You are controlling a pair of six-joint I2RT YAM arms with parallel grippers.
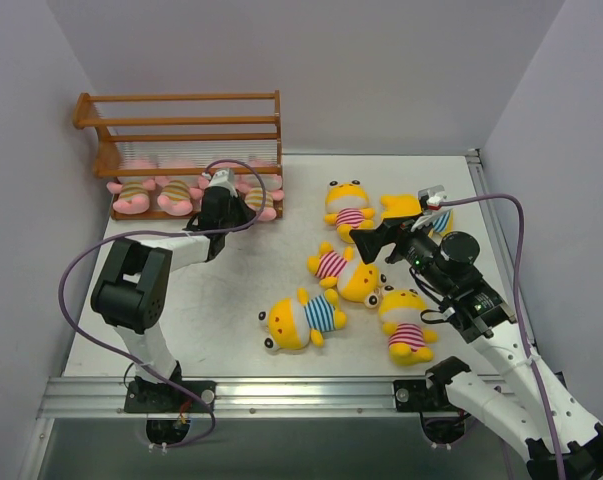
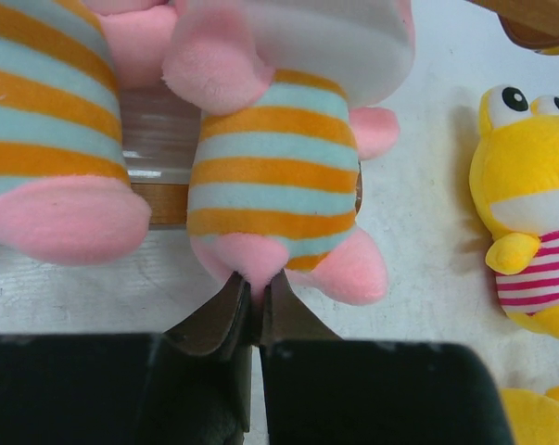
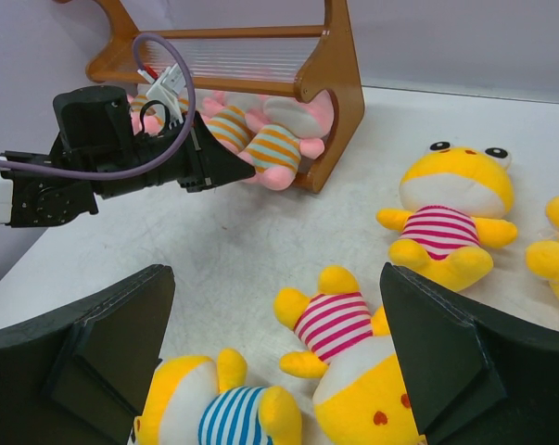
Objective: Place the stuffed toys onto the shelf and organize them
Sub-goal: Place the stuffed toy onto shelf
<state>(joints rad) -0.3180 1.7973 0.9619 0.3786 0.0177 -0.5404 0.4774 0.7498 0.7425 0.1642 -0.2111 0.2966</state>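
The wooden shelf (image 1: 181, 125) stands at the far left. Pink toys in tan-striped shirts lie along its bottom tier (image 1: 131, 196) (image 1: 177, 194). My left gripper (image 1: 227, 194) is shut on a foot of the rightmost pink toy (image 2: 274, 176), which rests at the tier's right end (image 1: 262, 201). In the left wrist view the fingertips (image 2: 237, 301) pinch the pink foot. My right gripper (image 3: 279, 362) is open and empty above a yellow pink-striped toy (image 3: 339, 324) and a blue-striped one (image 3: 228, 417).
Yellow toys lie on the table: pink-striped ones (image 1: 349, 208) (image 1: 339, 270) (image 1: 407, 328), a blue-striped one (image 1: 303, 318), and another (image 1: 421, 210) partly hidden behind my right arm. The shelf's upper tiers hold nothing. Walls close in on the left, back and right.
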